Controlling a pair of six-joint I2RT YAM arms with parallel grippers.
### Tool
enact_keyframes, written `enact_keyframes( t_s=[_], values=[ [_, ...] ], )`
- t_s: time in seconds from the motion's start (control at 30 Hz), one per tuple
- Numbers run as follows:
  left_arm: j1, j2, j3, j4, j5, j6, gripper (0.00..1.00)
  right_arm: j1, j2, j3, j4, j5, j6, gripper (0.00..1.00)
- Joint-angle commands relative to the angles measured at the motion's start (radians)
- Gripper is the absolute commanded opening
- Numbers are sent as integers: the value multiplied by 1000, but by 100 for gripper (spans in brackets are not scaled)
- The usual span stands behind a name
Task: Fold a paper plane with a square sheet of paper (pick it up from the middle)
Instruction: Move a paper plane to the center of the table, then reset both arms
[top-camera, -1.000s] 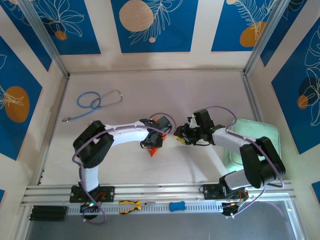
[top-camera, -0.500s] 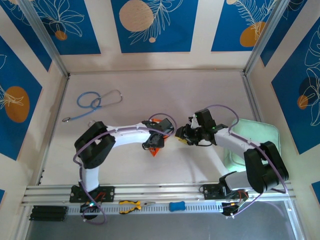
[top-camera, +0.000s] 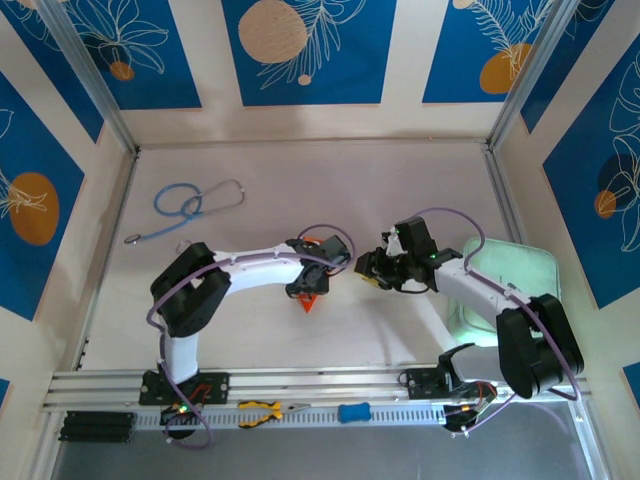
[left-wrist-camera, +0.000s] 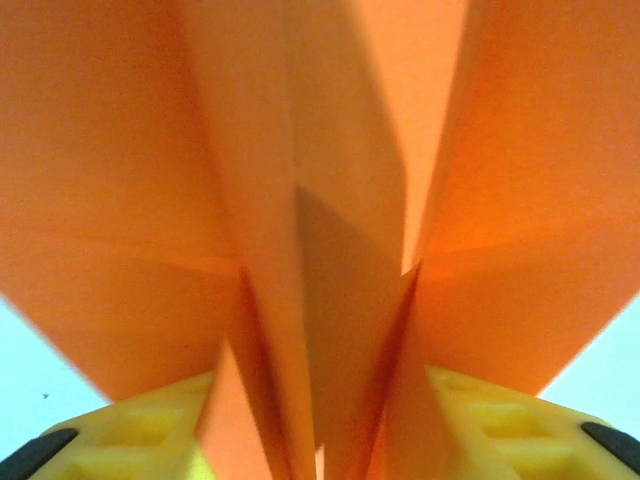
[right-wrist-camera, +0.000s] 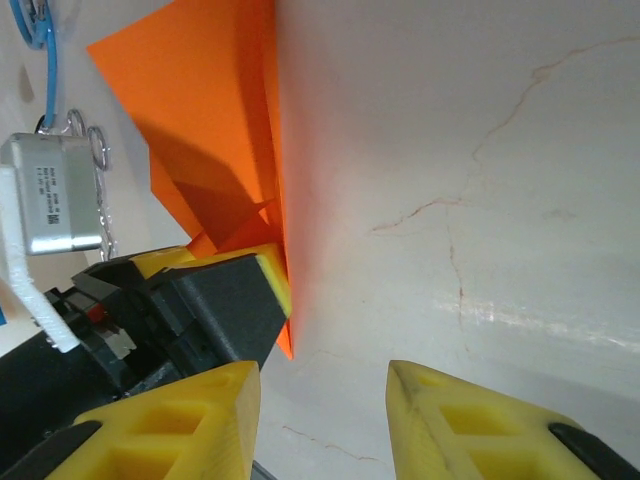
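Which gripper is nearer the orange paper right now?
Left. The left gripper is opening around the folded paper. The right gripper hangs open just to the paper's right in the top view, not gripping it.

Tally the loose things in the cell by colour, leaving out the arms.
Orange: 1, the paper plane
Blue: 2, the stethoscope and a small blue item on the front rail
Pale green: 1, the pad
Yellow-handled: 1, the pliers on the same rail
Total: 5
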Motion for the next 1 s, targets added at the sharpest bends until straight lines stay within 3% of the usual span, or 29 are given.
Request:
enact_keyframes(
  t_s=[0.0, 0.4, 0.5, 0.6, 0.63, 0.67, 0.83, 0.9, 0.97],
  values=[
    [-9, -47, 30, -60, -45, -18, 48, -8, -33, 32, -58, 22, -31, 39],
    [-9, -190, 23, -60, -79, 12, 54, -40, -137, 86, -153, 110, -116, 42],
    [-7, -281, -8, -36, -147, 61, 57, -51, -196, 142, -217, 229, -190, 49],
    [3, -394, -58, -16, -268, 141, 66, -51, -247, 199, -261, 437, -271, 60],
    [14, -433, -89, -2, -314, 175, 69, -54, -260, 205, -249, 507, -307, 95],
    [28, -468, -117, 17, -343, 209, 72, -54, -269, 201, -225, 556, -346, 99],
    [176, -641, -324, 200, -412, 443, 90, -80, -255, 84, 25, 760, -614, 99],
    [238, -691, -396, 282, -456, 556, 99, -103, -236, 26, 134, 803, -682, 99],
    [317, -725, -483, 391, -456, 671, 100, -134, -220, -12, 193, 798, -715, 99]
  ],
)
